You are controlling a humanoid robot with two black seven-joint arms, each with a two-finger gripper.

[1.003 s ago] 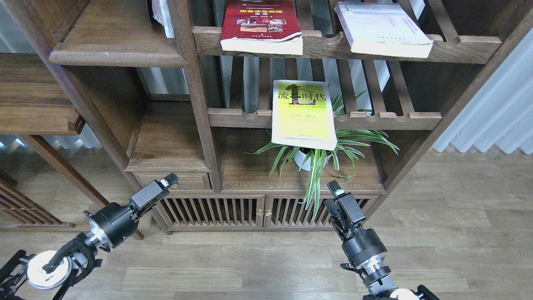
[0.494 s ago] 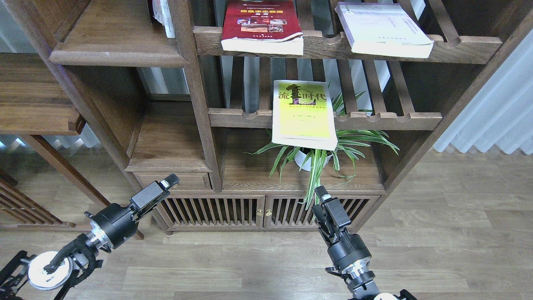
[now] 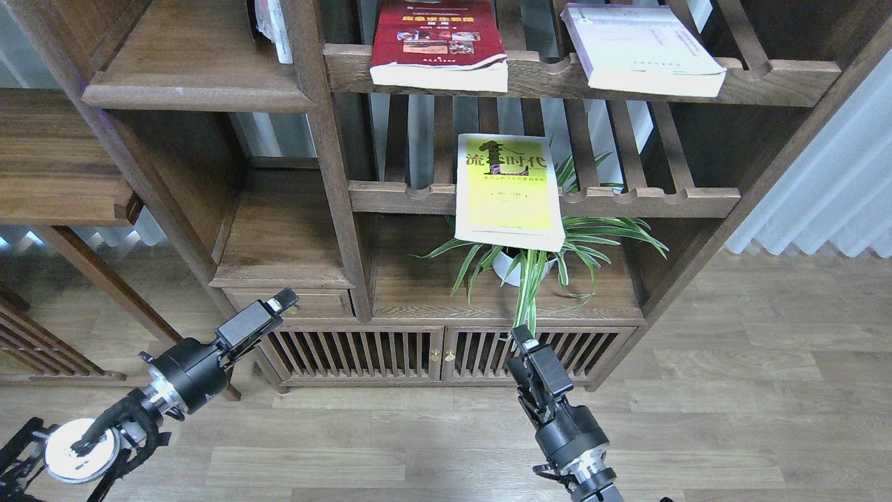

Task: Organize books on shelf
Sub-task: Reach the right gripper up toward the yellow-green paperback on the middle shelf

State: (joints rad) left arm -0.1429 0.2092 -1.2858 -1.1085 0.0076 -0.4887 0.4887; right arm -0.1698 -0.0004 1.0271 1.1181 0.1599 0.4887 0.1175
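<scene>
Three books lie on the slatted racks. The yellow-green book [image 3: 507, 192] rests on the lower rack, its front end hanging over the rail. On the upper rack lie the dark red book [image 3: 435, 42] and, further right, the pale white-lavender book [image 3: 637, 45]. The shelf [image 3: 195, 70], a solid dark-brown board with a rounded front edge, is at the upper left and bare at its front. My left gripper [image 3: 280, 305] is low, in front of the small drawer, open and empty. My right gripper [image 3: 521, 343] is below the plant, before the cabinet doors, open and empty.
A spider plant in a white pot [image 3: 519, 268] stands under the yellow-green book. Low cabinet doors [image 3: 362, 355] with slats run along the bottom. A small board with a drawer [image 3: 282, 237] sits at left centre. Wrapped white booklets [image 3: 275, 28] stand at the shelf's back right.
My right gripper has drawn back down and to the left, away from the plant. The left arm has barely moved. The books have not moved.
</scene>
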